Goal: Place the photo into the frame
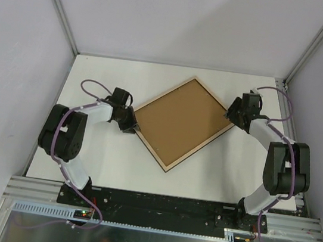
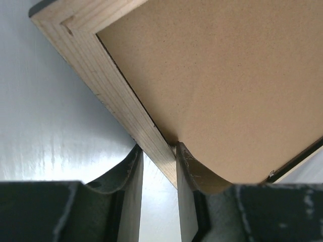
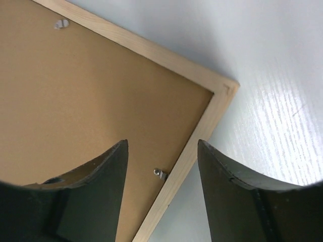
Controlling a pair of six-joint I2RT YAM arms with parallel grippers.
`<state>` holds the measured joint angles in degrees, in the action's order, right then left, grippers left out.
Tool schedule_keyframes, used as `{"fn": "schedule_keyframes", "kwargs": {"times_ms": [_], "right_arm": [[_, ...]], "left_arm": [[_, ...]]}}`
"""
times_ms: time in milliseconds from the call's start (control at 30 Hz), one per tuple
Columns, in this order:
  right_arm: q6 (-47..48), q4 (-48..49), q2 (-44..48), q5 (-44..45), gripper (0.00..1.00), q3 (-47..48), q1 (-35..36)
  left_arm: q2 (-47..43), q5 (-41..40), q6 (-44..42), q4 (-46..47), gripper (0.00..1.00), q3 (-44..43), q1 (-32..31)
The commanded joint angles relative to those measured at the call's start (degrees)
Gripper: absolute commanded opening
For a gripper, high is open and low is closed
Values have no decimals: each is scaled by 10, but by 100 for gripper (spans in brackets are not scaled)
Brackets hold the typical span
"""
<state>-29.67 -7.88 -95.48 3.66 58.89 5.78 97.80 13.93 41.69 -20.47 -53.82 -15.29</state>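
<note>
Jaws of my left gripper (image 2: 157, 151) clamp the single frame (image 2: 115, 91) by its pale rail. My right gripper (image 3: 162, 143) hangs spread above its corner. The frame lies reverse-up on the table (image 1: 96, 160), holding one backing board (image 1: 179, 123); two metal tabs (image 3: 160, 173) show.

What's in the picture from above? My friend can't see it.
A frame lies face down on a white table, turned like a diamond, its brown backing board up. The left gripper is at its left corner, the right gripper at its right corner.
</note>
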Motion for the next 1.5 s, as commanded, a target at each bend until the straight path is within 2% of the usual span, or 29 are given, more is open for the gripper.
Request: {"fn": "schedule_keyframes", "kwargs": {"times_ms": [0,133,300,467,733,1067,1467], "right_arm": [[60,1,21,11,64,13,2],[84,-5,10,19,67,15,7],[91,-13,7,14,68,14,17],[86,-28,19,35,70,14,36],[88,-42,12,48,72,13,60],[91,-46,22,39,76,-8,56],[93,-34,21,29,70,-53,97]], "left_arm": [[35,75,-154,3,0,-39,13],[77,92,-221,-31,0,-78,15],[92,48,-298,-72,0,-109,16],[83,-11,-340,-87,0,-117,16],[82,-126,-349,-91,0,-141,18],[114,-184,-379,-91,0,-208,18],[119,-145,-370,-85,0,-215,18]]}}
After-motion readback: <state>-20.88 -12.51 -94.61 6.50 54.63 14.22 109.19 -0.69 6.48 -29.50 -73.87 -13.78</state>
